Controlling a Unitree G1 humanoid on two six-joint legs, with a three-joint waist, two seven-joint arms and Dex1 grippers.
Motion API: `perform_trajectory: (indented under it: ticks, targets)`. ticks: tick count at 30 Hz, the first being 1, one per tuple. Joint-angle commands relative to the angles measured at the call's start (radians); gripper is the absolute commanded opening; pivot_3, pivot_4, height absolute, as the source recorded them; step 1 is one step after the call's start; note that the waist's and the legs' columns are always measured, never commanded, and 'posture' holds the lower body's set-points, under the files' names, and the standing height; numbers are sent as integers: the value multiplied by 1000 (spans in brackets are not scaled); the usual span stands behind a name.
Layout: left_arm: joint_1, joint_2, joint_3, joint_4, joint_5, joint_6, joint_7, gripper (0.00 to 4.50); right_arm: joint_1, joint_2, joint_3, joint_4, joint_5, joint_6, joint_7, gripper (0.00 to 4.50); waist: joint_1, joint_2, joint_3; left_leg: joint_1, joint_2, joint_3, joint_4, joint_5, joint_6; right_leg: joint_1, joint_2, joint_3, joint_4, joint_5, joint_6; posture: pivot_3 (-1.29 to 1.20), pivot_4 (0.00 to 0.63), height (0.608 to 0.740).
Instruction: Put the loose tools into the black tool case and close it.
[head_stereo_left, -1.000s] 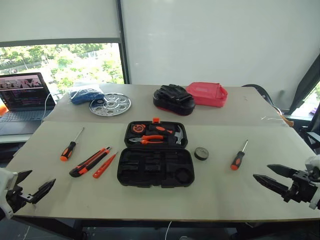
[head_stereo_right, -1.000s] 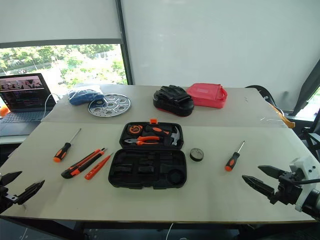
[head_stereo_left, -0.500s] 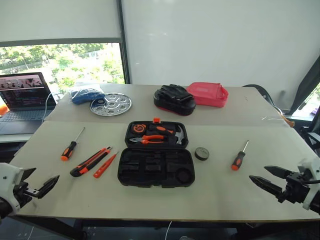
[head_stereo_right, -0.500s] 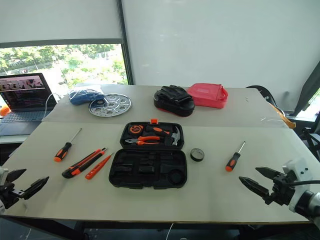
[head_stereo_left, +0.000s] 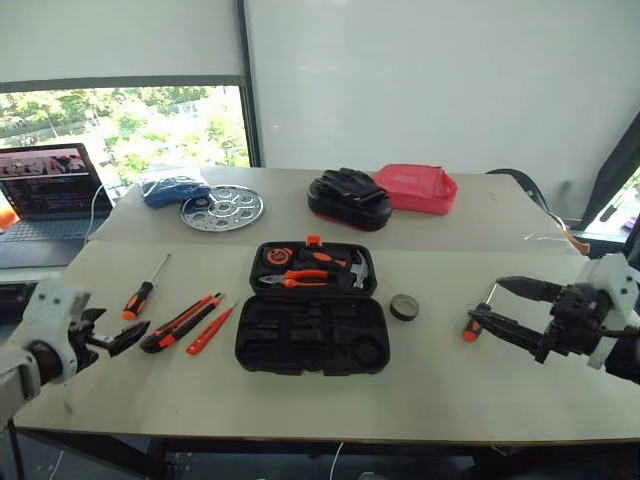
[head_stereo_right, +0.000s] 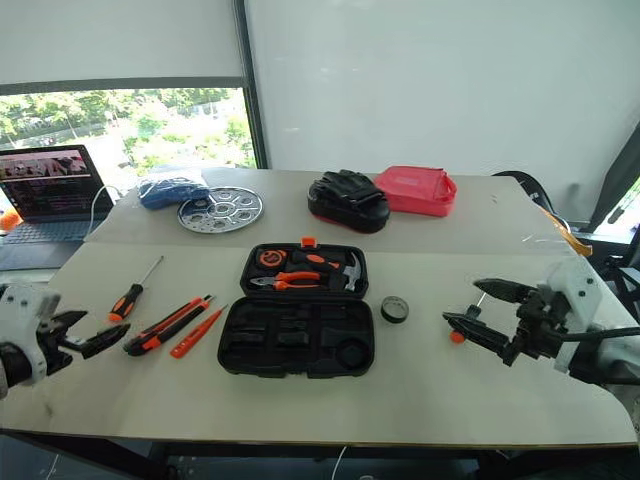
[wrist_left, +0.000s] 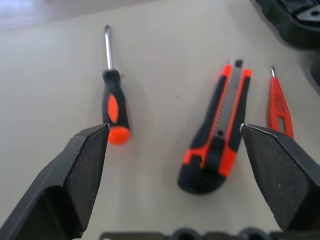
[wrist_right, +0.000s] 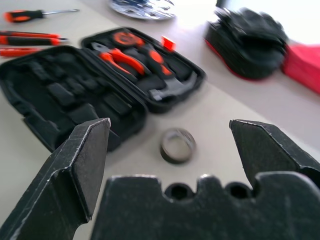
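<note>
Both arms have come inward and up over the worktop (head_stereo_left: 440, 400) since a second ago. Left end effector (head_stereo_left: 112, 338) now hangs just off the near-left group of tools, where before it sat at the worktop's near-left edge; right end effector (head_stereo_left: 505, 305) has swung in from the near-right corner and now overlaps the right screwdriver (head_stereo_left: 472, 326) — contact cannot be told. Tools and case have not shifted.

Left end effector: fingers spread wide, nothing between them. In its wrist view the left screwdriver (wrist_left: 114, 107) and the orange-black utility knife (wrist_left: 216, 136) lie on the worktop ahead, apart from each other, with the slim orange pen-like tool (wrist_left: 280, 104) just beside the knife.

Right end effector: fingers likewise spread, empty. Its wrist view looks over the small black tape roll (wrist_right: 177, 145), which lies flat just beside the case's right side.

Black tool case (head_stereo_left: 312, 335) — open flat at worktop centre, orange latch (head_stereo_left: 312, 240) at the far edge. Far half holds orange-handled pliers (head_stereo_left: 297, 279) and a hammer (head_stereo_left: 357, 268); near half shows moulded slots.

Far side: round perforated steel plate (head_stereo_left: 221, 208), blue bundle (head_stereo_left: 172, 189), black glove heap (head_stereo_left: 347, 196) on a red-edged base, red pouch (head_stereo_left: 415, 187). Laptop (head_stereo_left: 44, 193) at far left, screen lit.
</note>
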Motion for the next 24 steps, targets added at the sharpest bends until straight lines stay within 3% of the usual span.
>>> perform_trajectory:
  ticks: [1,4,11,23,24]
  targets:
    - [-201,42,-74,88,13,175,92,4500,-84,-24,38,-65,51,18,-11,4451,-1,0,1,-1,0,0,1,0,0,-1,0,0,0,0,1,0,150,740]
    - [-361,63,-179,222,78,237,146,4500,-143,-29,86,-88,63,25,-18,4451,-2,-1,1,-3,-1,-1,1,0,0,-2,0,0,-1,1,1,0,150,740]
    - [-654,35,-466,622,234,124,100,4500,-276,-13,175,-115,102,39,-34,4451,-1,-1,2,-6,-1,-2,1,-1,0,-4,0,-2,-1,1,0,0,150,740]
    - [-927,-100,-680,1196,433,-65,-34,4500,-372,5,231,-104,124,40,-47,4451,3,-2,2,-14,-2,-6,9,-1,0,-7,0,-7,1,1,0,0,150,740]
    - [-944,-107,-687,1237,450,-89,-38,4244,-370,7,233,-109,124,40,-52,4491,3,-2,2,-14,-2,-6,9,-1,0,-7,-1,-7,1,1,0,0,150,740]
